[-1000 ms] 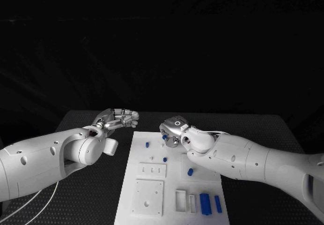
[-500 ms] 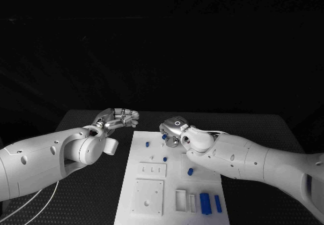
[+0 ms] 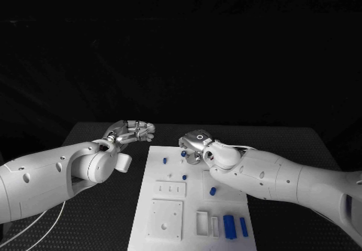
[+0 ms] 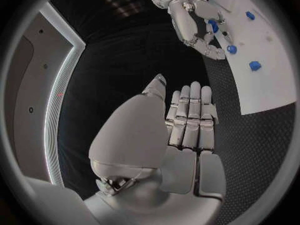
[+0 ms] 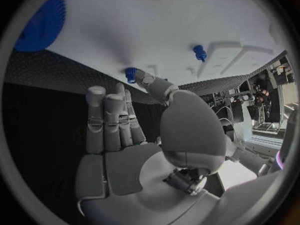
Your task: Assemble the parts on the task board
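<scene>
You're looking at two glossy white arms, thick and rounded, with small dark round screw recesses dotted along the shells. Your left arm swells into a large disc-shaped joint with a white capsule-shaped piece on its side, and thin pale cables loop beneath it. Your right arm carries a thin white cable along its top. The left hand and right hand are silver metal, with segmented fingers, flat palm plates and a smooth domed thumb base.
</scene>
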